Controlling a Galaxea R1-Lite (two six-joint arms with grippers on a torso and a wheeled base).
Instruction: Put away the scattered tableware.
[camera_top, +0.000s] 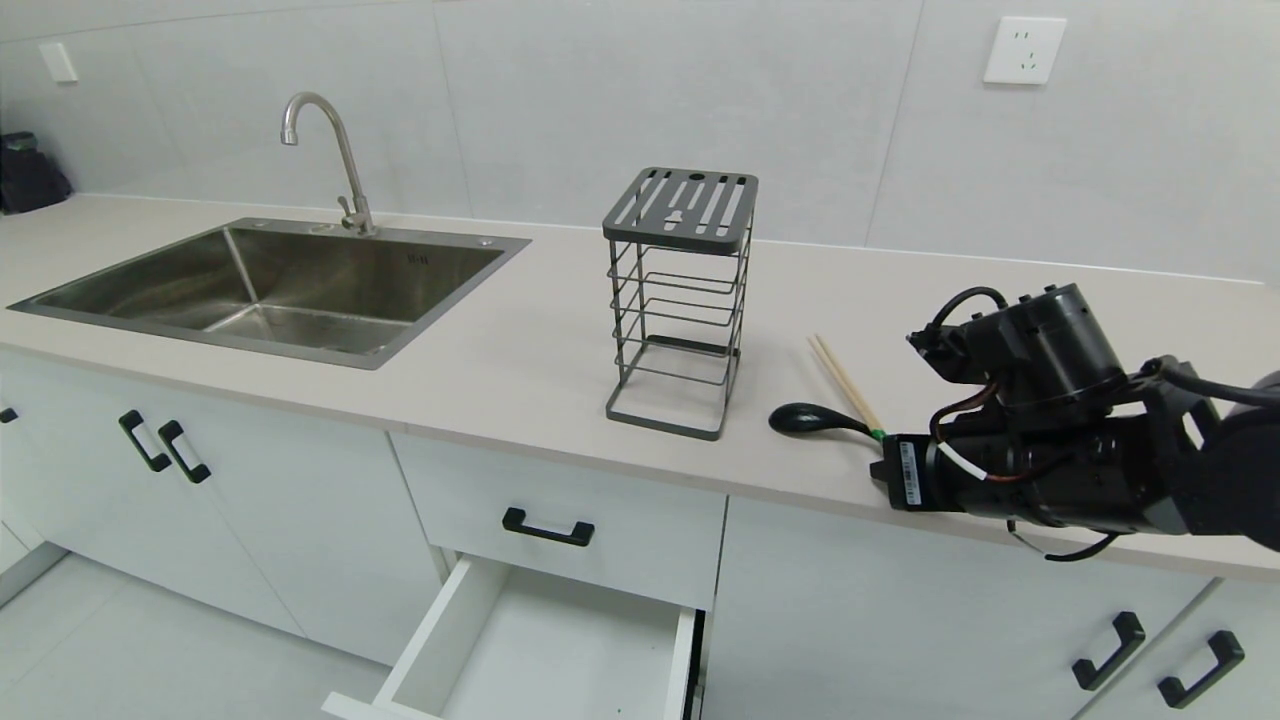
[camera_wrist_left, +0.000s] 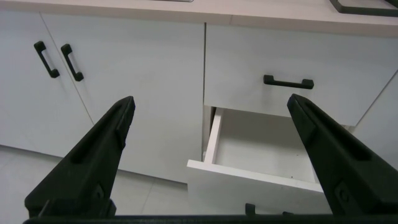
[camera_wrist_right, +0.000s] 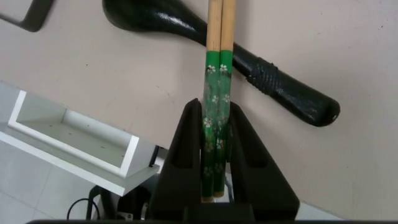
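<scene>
While the right gripper (camera_wrist_right: 214, 134) pinches the chopsticks (camera_top: 845, 385), the left gripper (camera_wrist_left: 211, 106) hangs spread before the open drawer (camera_top: 560, 640).
On the pale countertop (camera_top: 520, 350), the steel sink (camera_top: 300, 290) with its faucet (camera_top: 345, 165) sits far left; a wire rack (camera_top: 675, 235) stands upright mid-counter, well apart from the sink. Below the rack, the drawer is white inside. Right of the rack, near the front edge, a black spoon (camera_top: 805, 418) lies with its bowl toward the rack. The two chopsticks cross over its handle, their green-painted ends clamped between the right gripper's fingers (camera_wrist_right: 186, 149), bare ends pointing toward the far wall. The left gripper's fingers (camera_wrist_left: 99, 149) stand wide apart, nothing between them, facing the cabinet fronts.
</scene>
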